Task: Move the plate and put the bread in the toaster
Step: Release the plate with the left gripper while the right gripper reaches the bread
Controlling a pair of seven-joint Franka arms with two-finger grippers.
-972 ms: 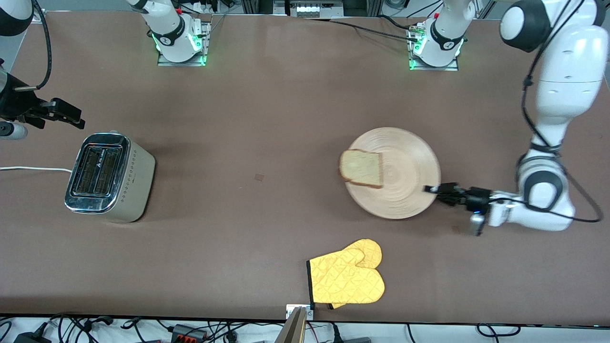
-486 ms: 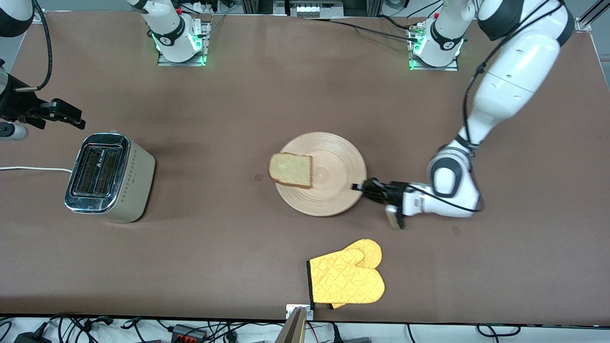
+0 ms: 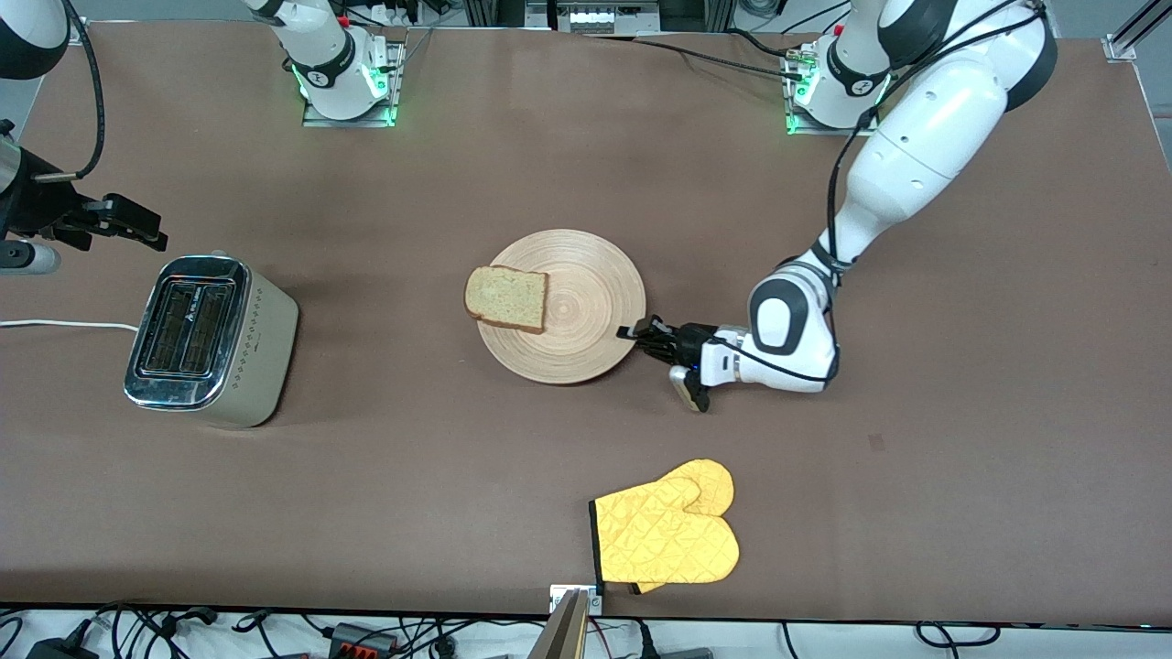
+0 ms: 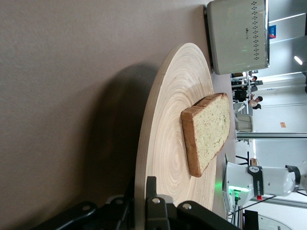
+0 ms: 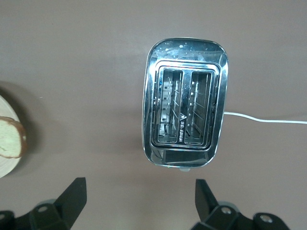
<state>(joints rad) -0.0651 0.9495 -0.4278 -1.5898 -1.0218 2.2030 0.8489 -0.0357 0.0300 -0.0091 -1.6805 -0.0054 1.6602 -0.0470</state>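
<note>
The plate [image 3: 586,339] has been carried toward the toaster [image 3: 211,340], its rim pinched by the left gripper [image 3: 632,332]. The bread [image 3: 506,297] lies on the plate's toaster-side edge, closer to the right gripper [image 3: 137,231], which hovers by the toaster with fingers [image 5: 71,195] wide.

The left arm has swung in from its own end of the worktop toward the middle, elbow folding over, and the left gripper [image 3: 632,332] has travelled with it, fingers [image 4: 152,211] pinched on the rim of the plate [image 3: 586,339]. The plate has been carried over the worktop ahead of the fingers, toward the toaster [image 3: 211,340], and a little farther from the front camera. The bread [image 3: 506,297] has ridden along on the plate's edge away from the fingers.
</note>
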